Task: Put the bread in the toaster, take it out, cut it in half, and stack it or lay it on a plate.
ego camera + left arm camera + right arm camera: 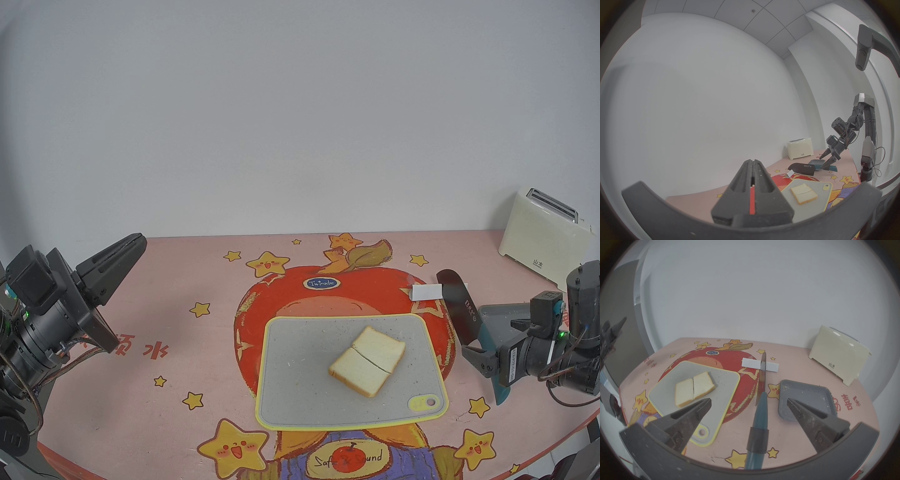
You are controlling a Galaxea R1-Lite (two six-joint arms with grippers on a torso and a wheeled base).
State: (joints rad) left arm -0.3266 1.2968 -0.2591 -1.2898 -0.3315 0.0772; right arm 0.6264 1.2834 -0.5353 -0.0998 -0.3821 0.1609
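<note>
The slice of pale white bread (369, 361) lay in the middle of the grey cutting board with the yellow rim (294, 400). A clean cut ran across it, and the two halves touched along that line. The cutting looked done, so the step in hand was judged to be the last one: getting the halves onto a plate.

The right gripper (748, 401) hovered low over the pink cartoon-printed bench (187, 275), to the right of the board. Its jaws stood wide apart and held nothing. The knife with the dark blade and teal handle (760, 415) lay on the bench between them, touched by neither. Its tip reached a small white paper strip (750, 362). Just beside the knife, on the side away from the board, sat the square grey plate (806, 396), and the cream toaster (544, 240) stood near the wall beyond it.

The left gripper (752, 163) was raised at the bench's left edge, well apart from the board. Its jaws were pressed together on nothing.

The next move probably called for one arm to come down over a bread half with jaws spread wider than the piece. It would close lightly on the crust edges so the soft crumb was not crushed, then lift and carry the half over the knife to the grey plate. The right arm was the nearer to both.
</note>
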